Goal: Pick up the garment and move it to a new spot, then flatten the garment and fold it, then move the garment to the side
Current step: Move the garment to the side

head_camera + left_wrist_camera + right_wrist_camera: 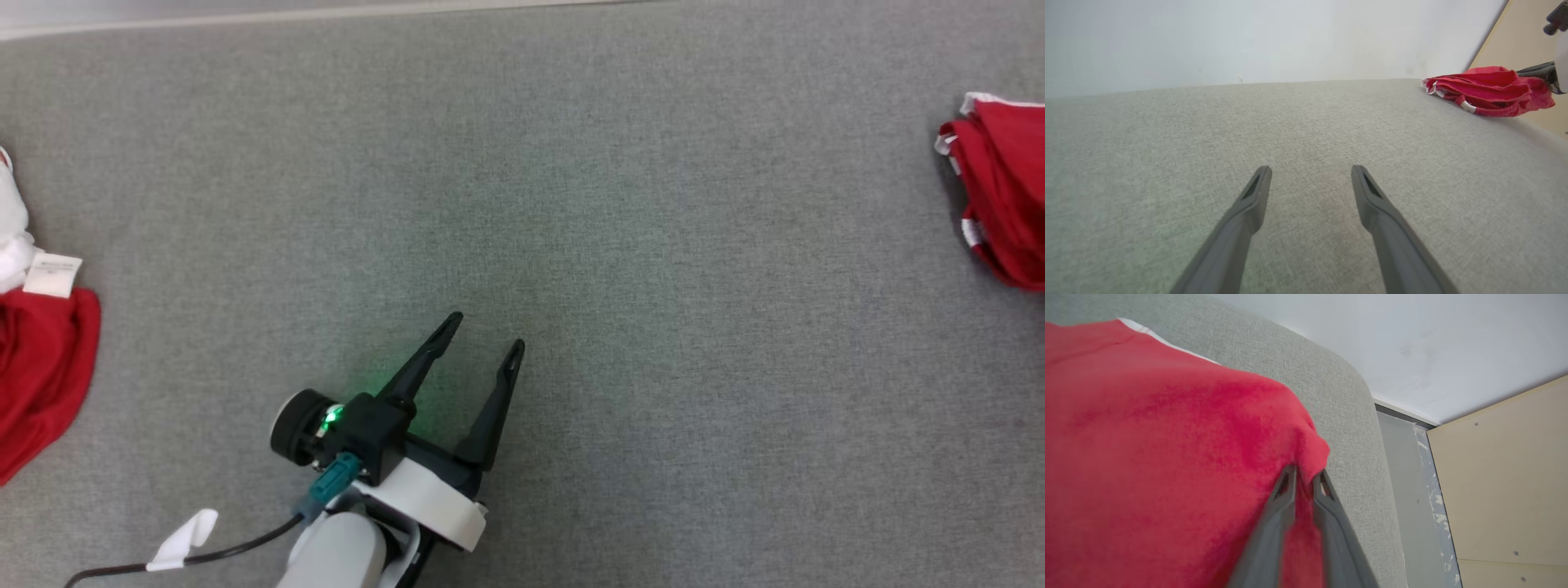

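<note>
Pinching the garment (1167,437), trim (970,231) facing left, right gripper (1304,475) narrow; left gripper (485,333) wide.

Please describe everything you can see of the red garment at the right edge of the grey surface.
The red garment is soft cloth with white trim on some edges. It lies bunched in loose folds, not flat, at the right edge of the grey fabric surface, cut off by the head view's border. The right gripper pinches a fold of it between nearly closed fingers.
</note>
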Controlling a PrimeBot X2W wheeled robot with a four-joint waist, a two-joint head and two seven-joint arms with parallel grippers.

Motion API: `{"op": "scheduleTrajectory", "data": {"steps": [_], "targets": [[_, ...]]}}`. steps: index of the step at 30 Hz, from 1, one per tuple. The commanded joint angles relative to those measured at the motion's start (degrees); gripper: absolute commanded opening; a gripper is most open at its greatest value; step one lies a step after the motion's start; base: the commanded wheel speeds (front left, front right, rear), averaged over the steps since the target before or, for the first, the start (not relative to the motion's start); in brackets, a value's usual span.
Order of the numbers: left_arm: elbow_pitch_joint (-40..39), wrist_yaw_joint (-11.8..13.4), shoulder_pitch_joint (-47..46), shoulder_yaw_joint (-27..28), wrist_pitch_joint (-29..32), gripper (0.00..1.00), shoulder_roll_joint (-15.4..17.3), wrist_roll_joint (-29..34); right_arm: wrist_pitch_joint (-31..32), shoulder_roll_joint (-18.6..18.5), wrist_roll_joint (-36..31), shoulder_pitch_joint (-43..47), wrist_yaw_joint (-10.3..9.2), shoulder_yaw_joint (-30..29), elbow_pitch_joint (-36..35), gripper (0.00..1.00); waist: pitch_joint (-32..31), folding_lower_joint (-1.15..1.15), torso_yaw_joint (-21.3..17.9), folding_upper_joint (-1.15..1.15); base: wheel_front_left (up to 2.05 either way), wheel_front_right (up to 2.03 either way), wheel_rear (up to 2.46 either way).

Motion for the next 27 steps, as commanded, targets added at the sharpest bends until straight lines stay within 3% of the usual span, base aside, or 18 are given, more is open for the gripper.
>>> {"op": "scheduleTrajectory", "data": {"steps": [1, 7, 13, 20, 27], "targets": [[0.3, -0.1, 0.4, 0.0, 0.0, 1.0, 0.1, -0.1, -0.2, 0.3, 0.1, 1.4, -0.13, -0.2, 0.3, 1.0, -1.3, -0.01, -0.2, 0.0, 0.0, 0.0, 0.0], [0.7, -0.1, 2.2, 1.0, 0.0, 1.0, -0.2, -1.0, -1.9, 1.6, -1.0, 3.3, -0.13, -1.0, 0.5, 1.0, -6.7, -0.01, -0.6, 0.0, 0.0, 0.0, 0.0], [0.8, 0.6, 6.0, 4.7, 0.0, 1.0, -0.5, -2.2, -7.0, 4.0, 0.7, 5.2, -0.13, -1.5, -1.6, 1.0, -16.0, -0.01, -0.5, 0.0, 0.0, 0.0, 0.0], [0.3, 1.6, 10.7, 9.9, 0.0, 1.0, 0.4, -2.9, -10.4, 3.9, 6.0, 12.0, -0.13, 0.6, -12.6, 1.0, -24.6, -0.01, 1.0, 0.0, 0.0, 0.0, 0.0], [-0.5, 2.1, 13.4, 13.9, 0.0, 1.0, 0.9, -2.9, -12.1, 2.8, 11.1, 18.8, -0.13, -0.9, -25.7, 1.0, -27.8, -0.01, 2.1, 0.0, 0.0, 0.0, 0.0]]}}
